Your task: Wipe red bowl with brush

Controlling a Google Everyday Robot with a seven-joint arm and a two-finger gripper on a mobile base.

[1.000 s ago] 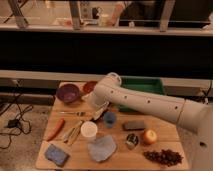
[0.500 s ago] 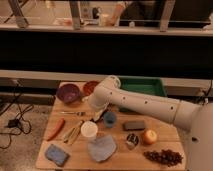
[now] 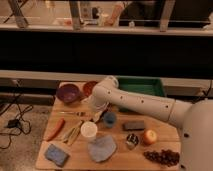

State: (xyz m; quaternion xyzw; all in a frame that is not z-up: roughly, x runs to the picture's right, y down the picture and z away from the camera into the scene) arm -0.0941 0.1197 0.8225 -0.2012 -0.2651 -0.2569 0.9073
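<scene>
The red bowl (image 3: 89, 88) sits at the back left of the wooden table (image 3: 120, 159), right of the purple bowl (image 3: 68, 93). The arm's white wrist covers the red bowl's right side. My gripper (image 3: 98, 113) points down at the table just in front of the red bowl, between the silver fork (image 3: 75, 114) and the blue cup (image 3: 109, 119). It looks open, with nothing held. A slim dark shape at its tip seems to be the brush (image 3: 95, 119), lying on the table and mostly hidden by the gripper.
A green tray (image 3: 142, 86) stands at the back right. Around the table lie a white cup (image 3: 89, 130), pale wooden utensils (image 3: 73, 133), an orange-red carrot-like piece (image 3: 55, 129), a blue sponge (image 3: 56, 154), a grey cloth (image 3: 102, 148), a dark block (image 3: 134, 125), an orange fruit (image 3: 149, 136) and grapes (image 3: 162, 157).
The end of the arm has come down and forward from beside the red bowl toward the table, bringing the gripper low over the dark shape. Nothing on the table has moved.
</scene>
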